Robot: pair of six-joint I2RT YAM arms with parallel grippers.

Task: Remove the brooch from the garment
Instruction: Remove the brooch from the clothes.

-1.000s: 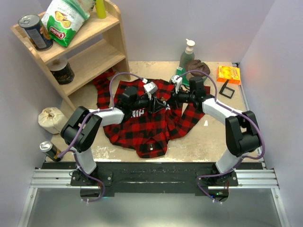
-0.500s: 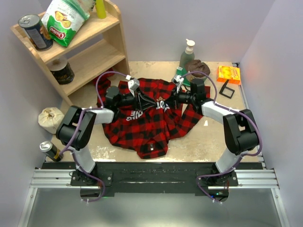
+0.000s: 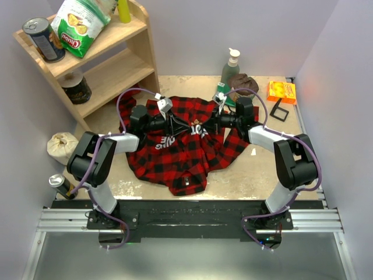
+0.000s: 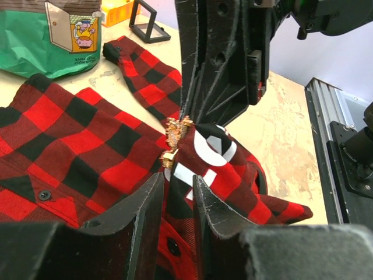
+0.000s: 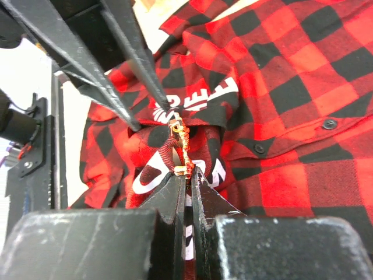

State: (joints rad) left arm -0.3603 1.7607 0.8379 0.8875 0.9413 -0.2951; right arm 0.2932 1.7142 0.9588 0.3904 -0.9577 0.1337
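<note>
One pinch over tan tabletop (image 3: 250,170): left fingers (image 4: 139,217) open over garment (image 3: 175,158), right fingers (image 5: 168,197) on brooch (image 5: 181,144); lilac walls (image 3: 192,35) around.

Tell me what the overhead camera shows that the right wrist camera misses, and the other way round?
Only the overhead view shows the wooden shelf, chip bag, soap bottle and orange box. Only the right wrist view shows the gold brooch in detail, pinched by the right gripper, plus a black button. Both show the plaid shirt and the left gripper open over its cloth.
</note>
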